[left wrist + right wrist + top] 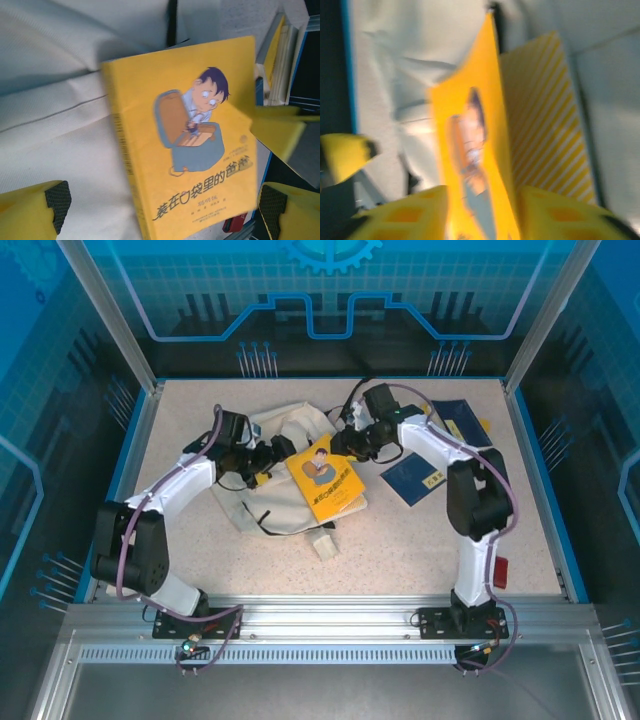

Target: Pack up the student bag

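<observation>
As the student bag (245,508) lies on the blue-rimmed speckled table (400,540), left gripper (165,202) and right gripper (487,215) gape.

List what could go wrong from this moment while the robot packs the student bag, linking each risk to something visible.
1. The yellow book lies on top of the student bag, not inside; it may slide off onto the table.
2. In the right wrist view its cover appears lifted off a striped page between the right hand's fingers; it could crease.
3. The left hand, open, sits close by; the hands might collide.
</observation>
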`<move>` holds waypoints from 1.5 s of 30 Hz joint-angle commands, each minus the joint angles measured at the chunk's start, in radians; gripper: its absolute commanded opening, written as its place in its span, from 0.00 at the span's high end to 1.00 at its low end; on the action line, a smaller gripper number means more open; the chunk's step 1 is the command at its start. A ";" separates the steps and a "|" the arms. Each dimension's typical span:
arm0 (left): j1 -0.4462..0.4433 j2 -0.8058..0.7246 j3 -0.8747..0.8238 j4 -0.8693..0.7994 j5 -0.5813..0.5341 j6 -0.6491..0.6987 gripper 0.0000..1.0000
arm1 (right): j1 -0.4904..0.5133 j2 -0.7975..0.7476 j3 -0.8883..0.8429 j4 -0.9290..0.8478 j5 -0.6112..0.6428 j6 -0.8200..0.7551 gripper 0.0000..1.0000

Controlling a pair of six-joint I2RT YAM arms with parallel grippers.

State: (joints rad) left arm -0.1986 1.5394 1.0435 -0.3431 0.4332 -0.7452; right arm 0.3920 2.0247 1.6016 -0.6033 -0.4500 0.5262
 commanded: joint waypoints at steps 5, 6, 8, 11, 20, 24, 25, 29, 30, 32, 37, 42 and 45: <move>-0.059 0.044 -0.042 0.121 0.041 -0.130 0.12 | 0.007 0.041 0.082 -0.159 0.223 -0.112 0.24; -0.066 0.060 -0.041 0.134 0.049 -0.142 0.15 | 0.006 0.044 0.074 -0.156 0.218 -0.117 0.25; -0.082 0.093 -0.043 0.172 0.063 -0.173 0.20 | 0.008 0.055 0.058 -0.154 0.201 -0.120 0.27; -0.103 0.140 -0.045 0.205 0.062 -0.217 0.26 | 0.008 0.071 0.041 -0.155 0.186 -0.118 0.33; -0.139 0.246 -0.028 0.220 0.080 -0.245 0.37 | 0.008 0.105 0.006 -0.125 0.132 -0.098 0.51; -0.144 0.268 -0.025 0.218 0.065 -0.239 0.41 | 0.009 0.114 -0.005 -0.115 0.122 -0.095 0.53; -0.145 0.268 -0.024 0.212 0.057 -0.234 0.41 | 0.010 0.114 -0.010 -0.112 0.120 -0.095 0.53; -0.145 0.255 -0.026 0.215 0.056 -0.218 0.47 | 0.011 0.117 -0.024 -0.106 0.120 -0.093 0.54; -0.144 0.254 -0.026 0.237 0.071 -0.218 0.50 | 0.011 0.115 -0.030 -0.102 0.116 -0.092 0.54; -0.144 0.257 -0.028 0.296 0.112 -0.232 0.55 | 0.014 0.119 -0.037 -0.098 0.111 -0.089 0.56; -0.146 0.258 -0.025 0.386 0.175 -0.248 0.62 | 0.021 0.113 -0.054 -0.081 0.083 -0.077 0.58; -0.147 0.266 -0.021 0.393 0.183 -0.249 0.63 | 0.022 0.088 -0.080 -0.057 0.060 -0.066 0.59; -0.150 0.281 -0.014 0.386 0.181 -0.243 0.64 | 0.022 0.071 -0.098 -0.040 0.038 -0.059 0.59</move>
State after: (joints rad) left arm -0.3370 1.8034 1.0046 -0.0090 0.5705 -0.9791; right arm 0.3920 2.1162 1.5425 -0.6273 -0.3370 0.4545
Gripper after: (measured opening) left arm 0.366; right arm 0.413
